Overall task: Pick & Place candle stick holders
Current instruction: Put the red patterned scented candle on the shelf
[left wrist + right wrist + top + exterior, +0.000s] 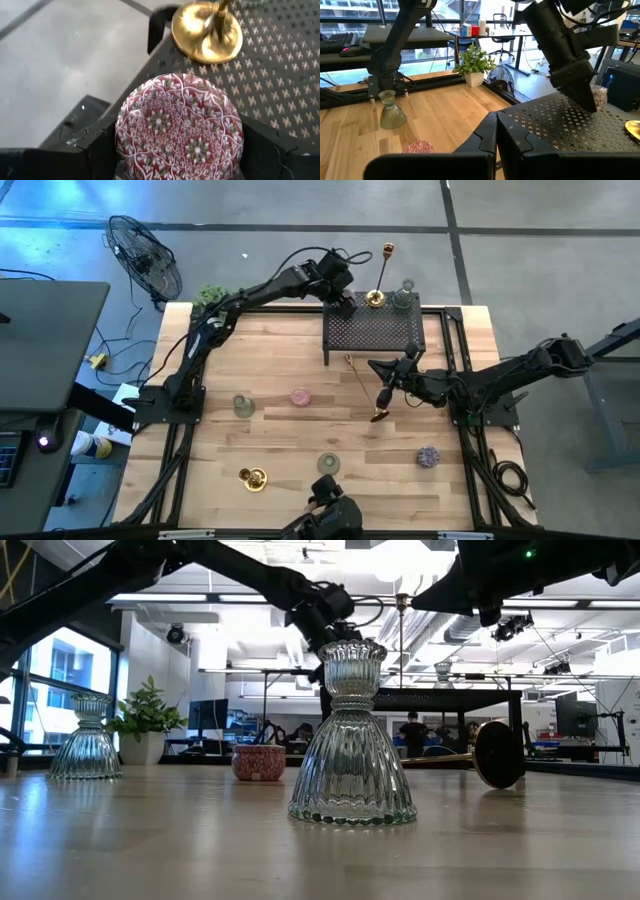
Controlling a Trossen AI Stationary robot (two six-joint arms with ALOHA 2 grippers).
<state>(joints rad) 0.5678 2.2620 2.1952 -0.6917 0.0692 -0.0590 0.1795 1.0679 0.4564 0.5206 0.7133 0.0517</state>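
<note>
Left gripper (338, 288) – at the back left corner of the mesh rack (372, 332), fingers closed partway round the red-and-white patterned cup (180, 131). The cup is gripped on both sides and hangs just over the rack's edge, not yet set down.

Already on the rack: one upright brass stick (376, 297) and a grey-green glass holder, side by side along the back edge. I count those two as placed, and the patterned cup as nearly there.

Right gripper (385, 388) – high over the table just in front of the rack, above the fallen brass stick (366, 388), which lies on its side. My own wrist view shows the fingers pressed together with nothing visible between them. They don't pinch the thin stem.

Still on the bare table: a clear glass holder (243, 405), a pink cup (300, 396), a second glass holder (329, 465), a short gold holder (252, 477) and a purple cup (428, 456).

My estimate – under halfway, with five loose pieces plus the lying stick left.
</note>
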